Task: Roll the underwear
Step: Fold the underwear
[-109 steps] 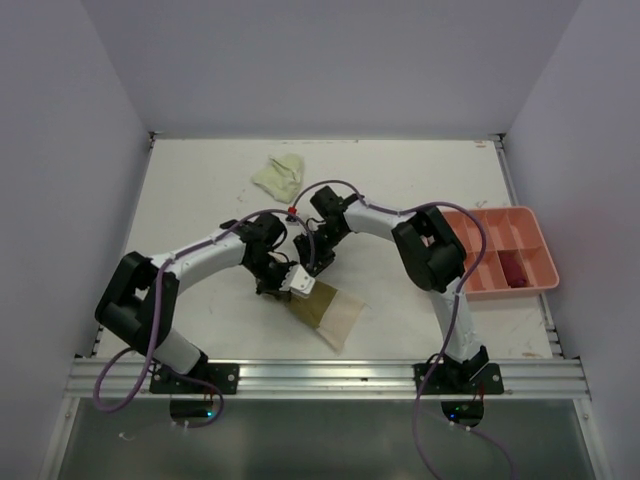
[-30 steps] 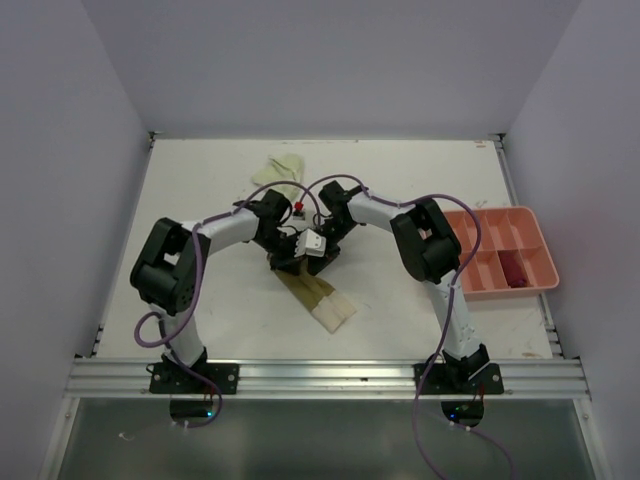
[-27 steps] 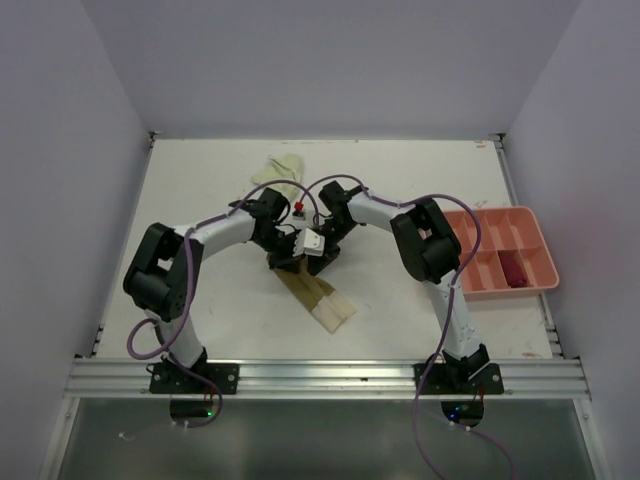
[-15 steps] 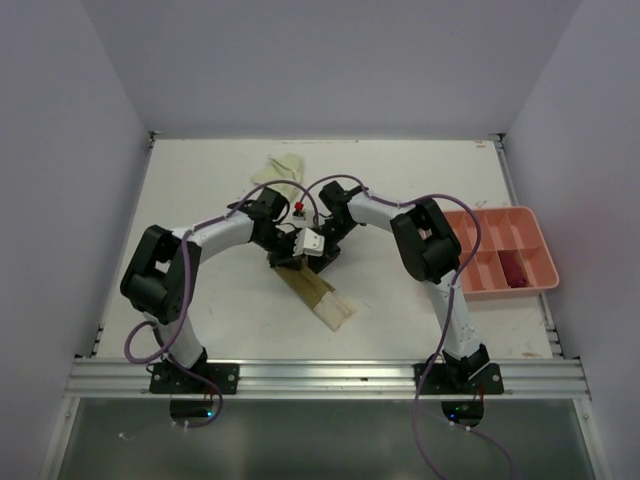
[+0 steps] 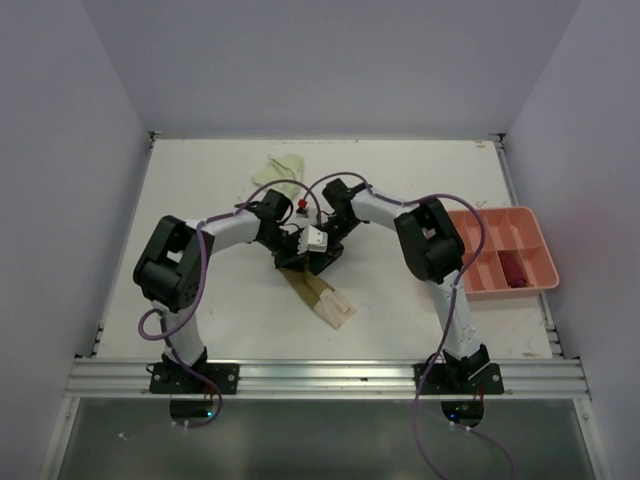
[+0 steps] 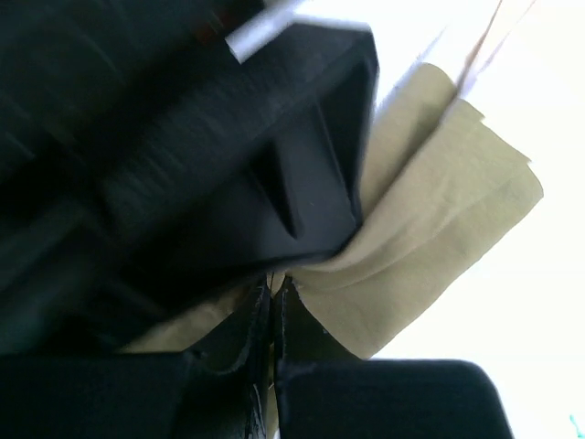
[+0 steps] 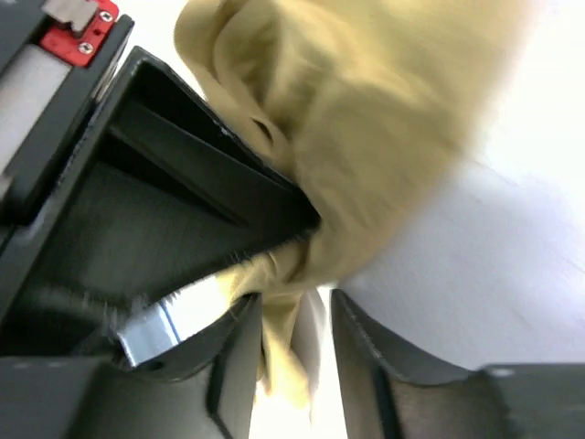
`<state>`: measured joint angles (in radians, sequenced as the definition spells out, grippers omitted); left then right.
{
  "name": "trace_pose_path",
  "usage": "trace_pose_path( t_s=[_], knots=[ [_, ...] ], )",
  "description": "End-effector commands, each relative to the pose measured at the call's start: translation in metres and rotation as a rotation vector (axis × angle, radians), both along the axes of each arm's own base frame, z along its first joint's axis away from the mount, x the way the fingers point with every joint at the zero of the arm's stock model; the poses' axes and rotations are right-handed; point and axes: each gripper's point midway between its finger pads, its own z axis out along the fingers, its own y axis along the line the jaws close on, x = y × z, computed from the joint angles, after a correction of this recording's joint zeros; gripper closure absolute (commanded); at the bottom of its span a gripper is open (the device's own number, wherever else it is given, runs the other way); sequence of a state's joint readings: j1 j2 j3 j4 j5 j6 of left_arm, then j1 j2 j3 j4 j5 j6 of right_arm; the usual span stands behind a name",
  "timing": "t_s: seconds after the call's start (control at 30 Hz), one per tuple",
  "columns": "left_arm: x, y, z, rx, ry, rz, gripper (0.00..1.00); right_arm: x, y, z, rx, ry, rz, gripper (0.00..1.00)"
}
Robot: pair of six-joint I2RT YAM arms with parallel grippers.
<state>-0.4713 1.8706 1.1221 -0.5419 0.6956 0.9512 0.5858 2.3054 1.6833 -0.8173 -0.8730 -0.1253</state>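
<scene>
Tan pair [image 5: 322, 295]: we see it mid-table [image 5: 200, 200], a narrow folded strip running from the two grippers toward the near edge.
Left gripper [image 6: 272, 306]: closed, its tips nipping a thin layer of the tan cloth.
Right gripper [image 7: 294, 306]: fingers parted; a fold of the cloth hangs loose between them, with a gap showing beside it.
Handling: we judge the cloth light, limp and thin. It will sag and unfold wherever nothing holds it, and it is not fragile. It should slide easily on the smooth table.
Where to hold: we would take the bunched far end, across its full width, so the layers turn together.
Hidden: from above, both wrists cover the far end, so we cannot tell how far any roll has got. In the left wrist view the other arm's black bulk blocks half the picture. The right wrist view is blurred.
Other pairs: a pale one [image 5: 278, 172] lies far back, well apart. A dark red one [image 5: 514, 270] sits in the tray [image 5: 490, 291].
</scene>
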Motion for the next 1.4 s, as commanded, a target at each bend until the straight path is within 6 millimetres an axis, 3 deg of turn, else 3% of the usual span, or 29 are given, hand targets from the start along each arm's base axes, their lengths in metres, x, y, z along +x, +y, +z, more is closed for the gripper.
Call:
trace_pose_path(
  t_s=[0.0, 0.07, 0.13, 0.2, 0.23, 0.27, 0.43, 0.53, 0.57, 0.6, 0.67, 0.83, 0.93, 1.03, 1.1, 1.17, 1.37],
  knots=[
    [0.006, 0.009, -0.028, 0.074, 0.016, 0.039, 1.00, 0.037, -0.029, 0.023, -0.052, -0.124, -0.092, 0.58],
    [0.005, 0.009, -0.033, 0.085, 0.040, 0.047, 1.00, 0.050, -0.046, 0.034, -0.044, -0.136, -0.139, 0.56],
    [0.008, 0.005, -0.031, 0.080, 0.054, 0.055, 1.00, 0.051, -0.059, 0.055, -0.019, -0.176, -0.129, 0.57],
    [0.011, 0.005, -0.032, 0.086, 0.058, 0.061, 1.00, 0.044, -0.074, 0.064, 0.008, -0.190, -0.129, 0.60],
    [0.012, 0.006, -0.032, 0.092, 0.055, 0.064, 1.00, 0.039, -0.077, 0.082, 0.037, -0.230, -0.126, 0.63],
    [0.010, 0.008, -0.035, 0.105, 0.068, 0.064, 1.00, 0.028, -0.082, 0.081, 0.039, -0.212, -0.122, 0.66],
    [0.011, 0.009, -0.044, 0.139, 0.102, 0.063, 0.98, -0.002, -0.070, 0.123, 0.210, -0.205, -0.101, 0.80],
    [0.015, 0.008, -0.046, 0.151, 0.127, 0.077, 0.82, -0.015, -0.058, 0.138, 0.293, -0.211, -0.108, 0.83],
    [0.017, 0.007, -0.045, 0.149, 0.124, 0.081, 0.72, -0.029, -0.059, 0.136, 0.289, -0.176, -0.139, 0.83],
    [0.018, 0.006, -0.044, 0.147, 0.122, 0.084, 0.69, -0.021, -0.053, 0.137, 0.329, -0.237, -0.144, 0.82],
    [0.022, 0.004, -0.039, 0.136, 0.108, 0.090, 0.58, -0.034, -0.051, 0.128, 0.329, -0.206, -0.159, 0.82],
    [0.043, -0.008, -0.018, 0.102, 0.066, 0.104, 0.51, -0.033, -0.042, 0.123, 0.353, -0.207, -0.208, 0.83],
    [0.049, -0.008, -0.019, 0.125, 0.076, 0.107, 0.55, -0.041, -0.025, 0.117, 0.328, -0.197, -0.197, 0.83],
    [0.051, -0.011, -0.019, 0.124, 0.087, 0.102, 0.61, -0.043, -0.019, 0.111, 0.311, -0.195, -0.190, 0.84],
    [0.048, -0.011, -0.021, 0.124, 0.121, 0.098, 0.71, -0.045, -0.021, 0.107, 0.304, -0.194, -0.195, 0.84],
    [0.048, -0.010, -0.020, 0.112, 0.124, 0.096, 0.78, -0.040, -0.026, 0.108, 0.305, -0.225, -0.194, 0.84],
    [0.046, -0.003, -0.021, 0.103, 0.140, 0.092, 0.80, -0.005, -0.049, 0.107, 0.260, -0.297, -0.276, 0.85]
  ],
)
